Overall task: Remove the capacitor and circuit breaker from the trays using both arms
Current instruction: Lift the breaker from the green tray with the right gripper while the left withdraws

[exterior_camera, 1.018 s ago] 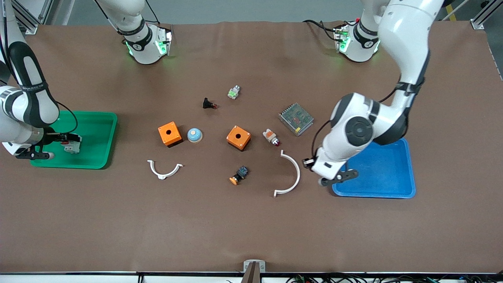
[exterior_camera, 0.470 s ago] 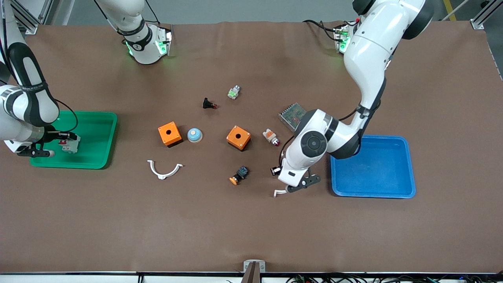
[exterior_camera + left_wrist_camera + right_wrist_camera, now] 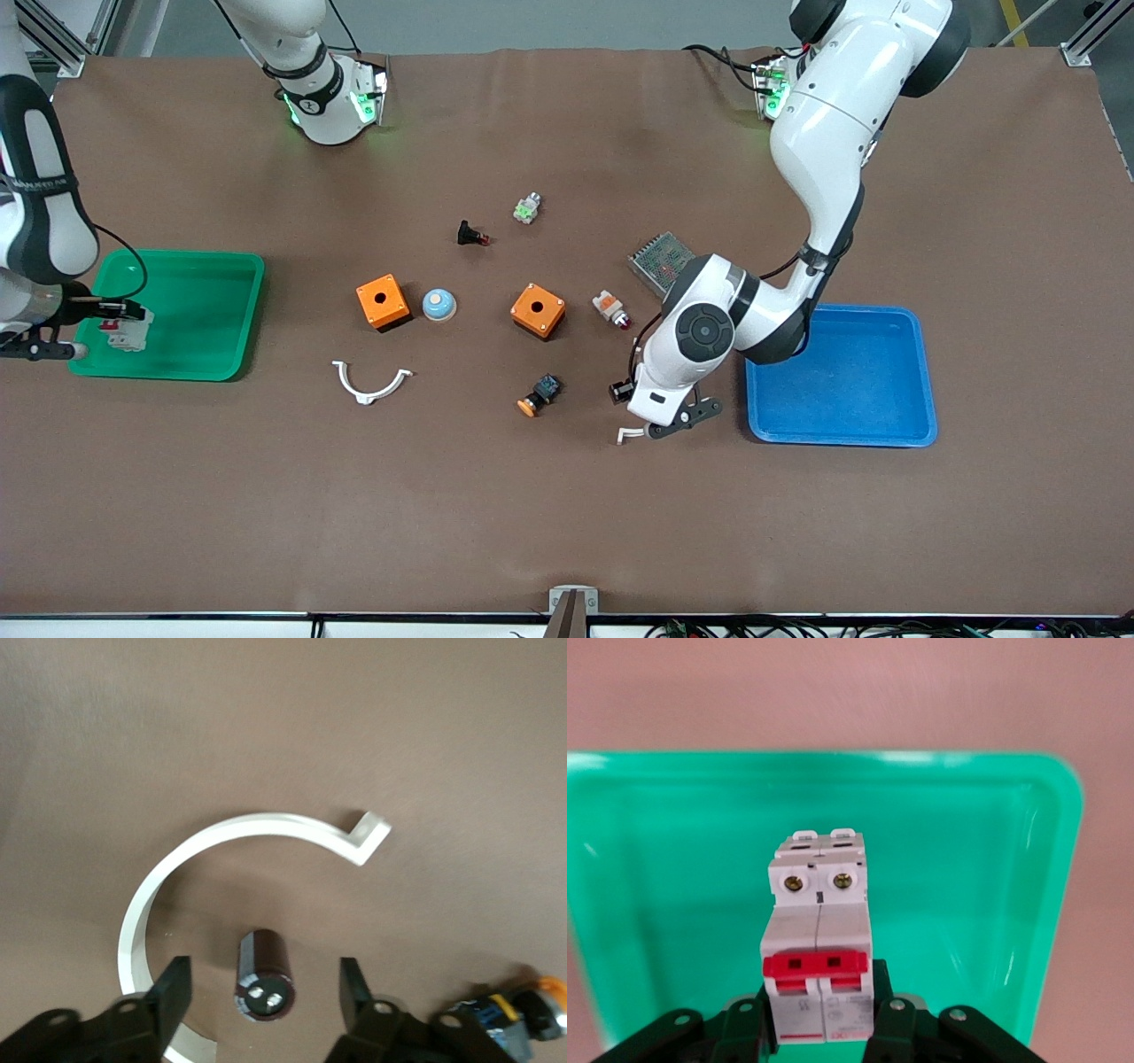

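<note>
The capacitor (image 3: 263,958), a dark stubby cylinder with pale spots on its end, lies on the table inside a white curved strip (image 3: 257,826). My left gripper (image 3: 264,974) is open, one finger on each side of the capacitor without touching it. In the front view my left gripper (image 3: 682,420) is over that strip (image 3: 628,434), and the hand hides the capacitor. My right gripper (image 3: 819,1020) is shut on the breaker (image 3: 819,930), a white-grey block with red levers. It holds it upright over the green tray (image 3: 983,868). The front view shows the right gripper (image 3: 117,312), breaker (image 3: 121,333) and tray (image 3: 221,310).
A blue tray (image 3: 842,432) lies beside my left arm. Mid-table are two orange boxes (image 3: 383,301) (image 3: 538,310), a blue dome (image 3: 438,304), a white-and-orange part (image 3: 610,308), an orange-capped button (image 3: 539,395), a black red-tipped part (image 3: 470,234), a mesh unit (image 3: 656,254) and a second white strip (image 3: 370,385).
My left arm swung from the blue tray's edge to over the white curved strip, then settled. My right gripper closed on the breaker.
</note>
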`<state>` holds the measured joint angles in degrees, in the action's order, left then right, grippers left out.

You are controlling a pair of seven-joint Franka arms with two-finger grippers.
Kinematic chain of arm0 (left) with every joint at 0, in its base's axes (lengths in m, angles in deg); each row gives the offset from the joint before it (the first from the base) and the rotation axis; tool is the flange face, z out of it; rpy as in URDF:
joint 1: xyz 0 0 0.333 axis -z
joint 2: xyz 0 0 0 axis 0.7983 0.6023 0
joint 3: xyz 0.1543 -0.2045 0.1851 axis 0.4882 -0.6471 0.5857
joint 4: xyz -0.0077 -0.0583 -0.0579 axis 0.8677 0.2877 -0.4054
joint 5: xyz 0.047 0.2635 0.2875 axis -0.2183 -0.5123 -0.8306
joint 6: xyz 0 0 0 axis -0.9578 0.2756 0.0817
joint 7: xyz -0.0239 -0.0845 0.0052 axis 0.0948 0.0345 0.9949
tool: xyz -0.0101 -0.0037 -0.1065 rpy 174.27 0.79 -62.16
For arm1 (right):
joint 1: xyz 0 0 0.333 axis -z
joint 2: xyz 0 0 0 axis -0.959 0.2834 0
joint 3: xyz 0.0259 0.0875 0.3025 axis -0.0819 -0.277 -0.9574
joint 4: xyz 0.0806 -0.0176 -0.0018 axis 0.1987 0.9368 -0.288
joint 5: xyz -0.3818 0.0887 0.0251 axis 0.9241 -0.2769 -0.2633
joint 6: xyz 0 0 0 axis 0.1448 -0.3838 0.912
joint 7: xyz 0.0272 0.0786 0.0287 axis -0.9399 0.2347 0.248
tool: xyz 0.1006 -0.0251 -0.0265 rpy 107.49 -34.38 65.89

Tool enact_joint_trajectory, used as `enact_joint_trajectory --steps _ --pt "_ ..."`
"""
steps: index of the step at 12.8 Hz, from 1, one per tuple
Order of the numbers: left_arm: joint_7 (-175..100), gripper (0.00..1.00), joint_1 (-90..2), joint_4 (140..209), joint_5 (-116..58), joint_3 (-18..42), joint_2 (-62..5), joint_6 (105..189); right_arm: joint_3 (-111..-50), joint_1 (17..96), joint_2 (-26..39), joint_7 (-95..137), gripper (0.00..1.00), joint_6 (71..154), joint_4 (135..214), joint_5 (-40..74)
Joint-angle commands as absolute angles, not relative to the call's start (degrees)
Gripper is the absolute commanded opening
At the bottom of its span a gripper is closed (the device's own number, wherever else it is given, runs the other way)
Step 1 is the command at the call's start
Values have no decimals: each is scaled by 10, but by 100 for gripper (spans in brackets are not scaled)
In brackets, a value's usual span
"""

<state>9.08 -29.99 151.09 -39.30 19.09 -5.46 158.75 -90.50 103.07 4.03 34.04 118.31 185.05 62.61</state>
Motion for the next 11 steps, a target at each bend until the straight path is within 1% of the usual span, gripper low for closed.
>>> enact_joint_trajectory --steps 1,4,6,8,11 --pt "88 100 -322 1509 -395 192 -118 1549 -925 997 -31 298 1 1154 1864 625" --pt "69 100 -376 1511 -395 192 -208 1434 -959 943 -35 218 1 1154 1864 563" --pt "35 100 -418 1511 -412 192 -259 1376 -973 894 -35 187 2 1153 1865 554" --pt "-25 100 -458 1513 -414 190 -311 1308 -973 839 -33 176 2 1151 1869 531" --pt "-183 100 -527 1513 -409 189 -380 1223 -973 763 -32 66 2 1131 1863 503"
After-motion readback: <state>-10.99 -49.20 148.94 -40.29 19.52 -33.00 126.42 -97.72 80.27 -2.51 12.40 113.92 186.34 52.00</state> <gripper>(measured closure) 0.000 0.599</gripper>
